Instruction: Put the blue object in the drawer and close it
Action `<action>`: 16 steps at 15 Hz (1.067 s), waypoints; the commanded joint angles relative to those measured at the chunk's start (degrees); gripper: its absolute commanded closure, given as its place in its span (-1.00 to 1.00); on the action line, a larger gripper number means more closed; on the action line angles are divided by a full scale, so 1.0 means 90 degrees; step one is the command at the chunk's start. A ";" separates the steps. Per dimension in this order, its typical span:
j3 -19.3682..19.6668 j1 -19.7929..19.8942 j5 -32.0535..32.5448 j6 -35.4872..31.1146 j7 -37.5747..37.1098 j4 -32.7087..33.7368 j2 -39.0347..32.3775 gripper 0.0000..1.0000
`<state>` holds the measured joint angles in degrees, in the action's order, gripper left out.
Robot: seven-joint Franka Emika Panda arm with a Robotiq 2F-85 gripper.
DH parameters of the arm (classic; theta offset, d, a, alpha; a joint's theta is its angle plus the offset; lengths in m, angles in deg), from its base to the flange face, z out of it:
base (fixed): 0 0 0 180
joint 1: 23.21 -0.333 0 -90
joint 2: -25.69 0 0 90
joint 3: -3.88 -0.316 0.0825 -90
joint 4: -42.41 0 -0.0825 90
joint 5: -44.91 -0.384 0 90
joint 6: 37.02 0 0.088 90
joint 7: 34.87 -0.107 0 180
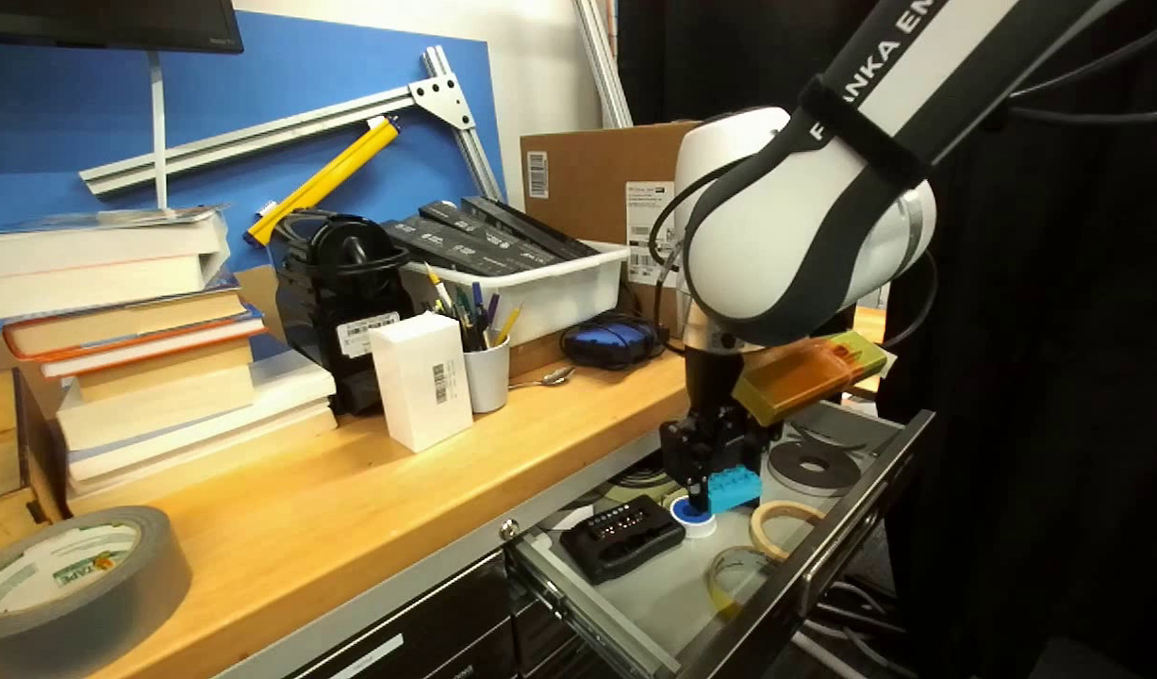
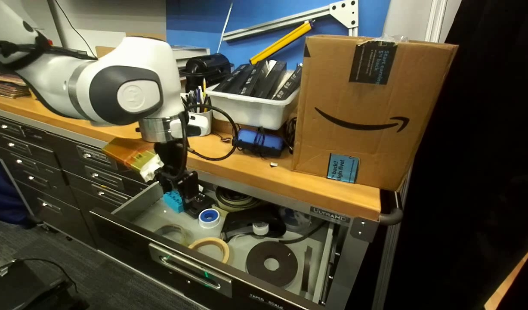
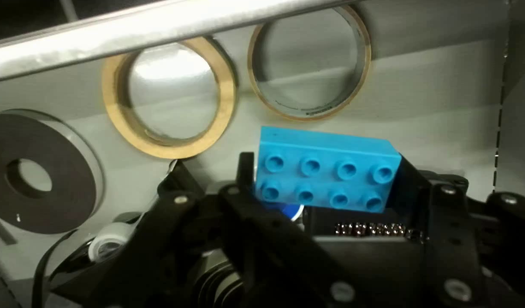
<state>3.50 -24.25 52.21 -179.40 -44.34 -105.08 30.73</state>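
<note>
The blue object is a light-blue studded brick (image 1: 735,488), also seen in an exterior view (image 2: 174,201) and large in the wrist view (image 3: 326,171). My gripper (image 1: 715,471) is shut on it, a black finger at each end in the wrist view. The gripper also shows in an exterior view (image 2: 182,196), pointing down inside the open drawer. The drawer (image 1: 884,490) is pulled out; its dark front shows in an exterior view (image 2: 121,237) and its pale rim in the wrist view (image 3: 117,40). The brick is low over the drawer; any contact with things beneath is hidden.
The drawer holds tape rings (image 3: 168,145), a dark roll (image 2: 272,262), a blue-white spool (image 2: 209,218) and a black device (image 1: 622,538). The wooden worktop (image 1: 399,509) runs behind it, with a white box (image 1: 422,382) and a cardboard box (image 2: 371,116). An orange-yellow block (image 1: 809,377) is attached to my wrist.
</note>
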 commanded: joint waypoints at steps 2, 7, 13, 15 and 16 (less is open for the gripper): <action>0.0001 0.0025 -0.0427 -0.0411 0.0303 -0.0123 -0.0190 -0.89; 0.0164 0.0179 -0.0327 0.0227 0.1094 -0.0345 0.0346 -1.00; 0.0550 0.0521 0.0182 0.1401 0.2391 -0.0665 0.0516 -1.00; 0.0626 0.0628 0.0428 0.1466 0.2439 -0.0801 0.0400 -1.00; 0.0650 0.0681 0.0561 0.1450 0.2357 -0.0851 0.0324 -1.00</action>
<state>8.68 -19.40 54.33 -166.83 -23.93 -110.66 33.51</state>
